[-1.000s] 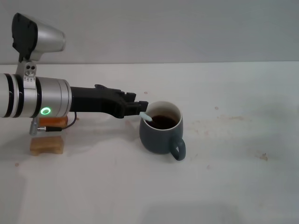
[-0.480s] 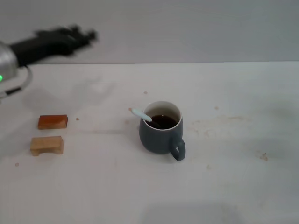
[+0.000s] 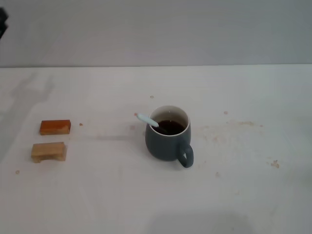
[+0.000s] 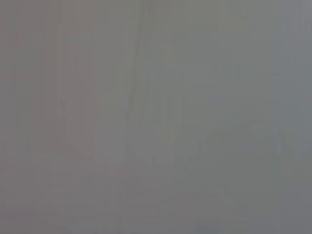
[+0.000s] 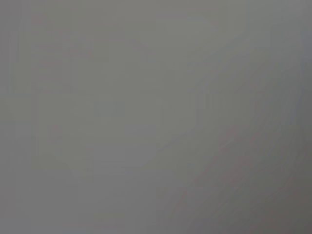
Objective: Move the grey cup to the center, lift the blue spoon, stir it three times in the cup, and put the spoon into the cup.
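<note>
The grey cup (image 3: 164,144) stands upright near the middle of the white table in the head view, handle toward the front right, with dark liquid inside. The blue spoon (image 3: 146,119) rests in the cup, its pale handle leaning out over the left rim and its bowl sunk in the liquid. Nothing holds either one. Only a dark sliver of my left gripper (image 3: 2,22) shows at the upper left edge, high and far from the cup. My right gripper is out of view. Both wrist views show only plain grey.
Two small wooden blocks lie at the left of the table: an orange-brown one (image 3: 55,127) and a pale one (image 3: 48,151) just in front of it. The white table (image 3: 243,185) runs back to a grey wall.
My left gripper let go of the spoon at the cup's rim, then rose and pulled away to the upper left, almost out of frame. The spoon stays in the cup, which has not moved.
</note>
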`<act>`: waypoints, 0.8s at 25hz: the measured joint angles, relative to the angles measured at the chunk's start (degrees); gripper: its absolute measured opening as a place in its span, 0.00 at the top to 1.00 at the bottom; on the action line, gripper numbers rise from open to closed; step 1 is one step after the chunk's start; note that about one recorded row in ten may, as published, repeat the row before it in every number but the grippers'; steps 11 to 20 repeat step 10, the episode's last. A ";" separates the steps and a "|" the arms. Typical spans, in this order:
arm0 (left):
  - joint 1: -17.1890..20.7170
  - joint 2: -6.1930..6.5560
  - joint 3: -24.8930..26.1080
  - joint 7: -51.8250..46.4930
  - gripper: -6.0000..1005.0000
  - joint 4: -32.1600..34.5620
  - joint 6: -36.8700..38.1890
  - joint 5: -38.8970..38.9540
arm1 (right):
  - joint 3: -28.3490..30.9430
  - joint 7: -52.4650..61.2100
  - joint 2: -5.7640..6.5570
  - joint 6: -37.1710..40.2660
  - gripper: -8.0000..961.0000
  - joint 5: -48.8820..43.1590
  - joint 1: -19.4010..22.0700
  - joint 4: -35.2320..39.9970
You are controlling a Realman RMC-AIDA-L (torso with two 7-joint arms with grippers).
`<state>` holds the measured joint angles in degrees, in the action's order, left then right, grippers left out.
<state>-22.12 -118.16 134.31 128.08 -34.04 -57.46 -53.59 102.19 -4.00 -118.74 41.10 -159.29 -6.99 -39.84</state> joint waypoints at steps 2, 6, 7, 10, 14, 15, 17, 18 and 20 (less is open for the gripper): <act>0.00 0.00 0.00 0.00 0.46 0.00 0.00 0.00 | 2.00 0.01 0.06 2.57 0.98 0.06 0.00 2.42; 0.23 0.20 1.33 7.93 0.46 5.84 -0.31 4.00 | 6.73 0.02 0.76 7.22 0.98 -0.23 -0.43 7.29; 0.29 0.19 1.64 9.21 0.46 6.65 0.06 4.08 | 7.56 0.03 1.17 8.47 0.98 -0.32 -0.57 8.54; 0.42 0.02 3.30 13.29 0.46 9.48 1.32 4.42 | 8.43 0.04 2.41 12.07 0.98 -0.40 -0.97 11.86; 0.42 0.02 3.30 13.29 0.46 9.48 1.32 4.42 | 8.43 0.04 2.41 12.07 0.98 -0.40 -0.97 11.86; 0.42 0.02 3.30 13.29 0.46 9.48 1.32 4.42 | 8.43 0.04 2.41 12.07 0.98 -0.40 -0.97 11.86; 0.42 0.02 3.30 13.29 0.46 9.48 1.32 4.42 | 8.43 0.04 2.41 12.07 0.98 -0.40 -0.97 11.86; 0.42 0.02 3.30 13.29 0.46 9.48 1.32 4.42 | 8.43 0.04 2.41 12.07 0.98 -0.40 -0.97 11.86; 0.42 0.02 3.30 13.29 0.46 9.48 1.32 4.42 | 8.43 0.04 2.41 12.07 0.98 -0.40 -0.97 11.86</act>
